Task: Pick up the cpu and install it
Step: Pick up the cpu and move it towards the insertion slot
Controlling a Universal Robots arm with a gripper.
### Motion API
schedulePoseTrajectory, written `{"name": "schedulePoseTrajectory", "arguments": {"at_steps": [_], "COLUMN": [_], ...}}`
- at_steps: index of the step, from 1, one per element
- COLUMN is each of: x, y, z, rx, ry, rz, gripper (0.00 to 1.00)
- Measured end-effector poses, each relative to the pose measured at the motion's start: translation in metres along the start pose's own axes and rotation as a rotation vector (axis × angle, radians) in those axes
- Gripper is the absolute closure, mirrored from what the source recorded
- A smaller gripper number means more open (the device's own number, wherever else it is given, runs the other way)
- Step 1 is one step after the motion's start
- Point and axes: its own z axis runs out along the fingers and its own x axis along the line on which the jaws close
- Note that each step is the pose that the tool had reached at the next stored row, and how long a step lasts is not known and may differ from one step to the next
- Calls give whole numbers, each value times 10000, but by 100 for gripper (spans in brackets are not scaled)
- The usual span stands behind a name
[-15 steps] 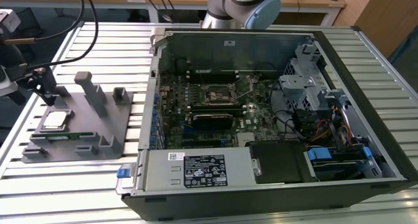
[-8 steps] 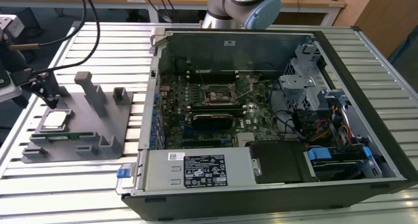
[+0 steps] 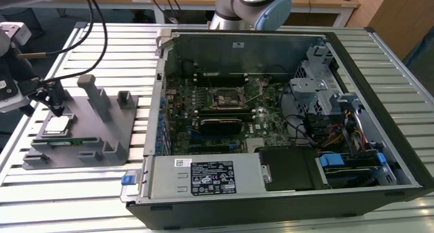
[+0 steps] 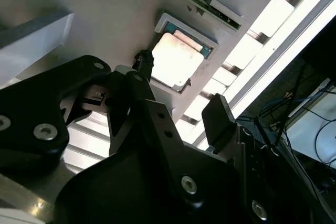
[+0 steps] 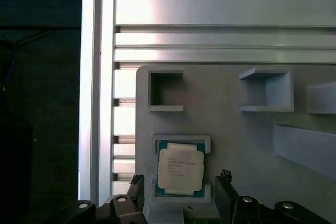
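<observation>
In the first wrist view we see the gripper (image 5: 181,182) with its jaws spread wide. The two dark fingers (image 5: 226,179) stand apart on either side of the cpu (image 5: 180,169), and the gap between them is broader than the chip. We see nothing held between them, and we cannot tell whether either tip touches the chip's edge.

In the second wrist view the cpu (image 4: 176,59) lies flat with its silver top up in a shallow square pocket. One fingertip (image 4: 144,61) is just beside its rim and the other (image 4: 218,114) is off to the far side.

The pocket belongs to a grey holder plate (image 5: 231,129) with raised blocks and open-sided brackets, which rests on a slatted metal table (image 5: 210,19).

In the exterior view we find the gripper (image 3: 60,110) low over the cpu (image 3: 58,125) at the exterior view's left. A long green memory stick (image 3: 68,140) lies in the holder plate (image 3: 101,121) just beside the chip.

Farther toward the exterior view's right, close beside the holder, an open computer case (image 3: 352,55) lies on the table (image 3: 81,192). Its motherboard (image 3: 271,116) is exposed, with the square socket frame (image 3: 227,97) near the middle. Beyond the case stands the arm's base (image 3: 254,6).
</observation>
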Motion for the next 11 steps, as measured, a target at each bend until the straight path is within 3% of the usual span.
{"name": "schedulePoseTrajectory", "arguments": {"at_steps": [11], "x": [-14], "y": [0], "z": [165], "rx": [-1], "ry": [28], "rz": [67], "gripper": [36]}}
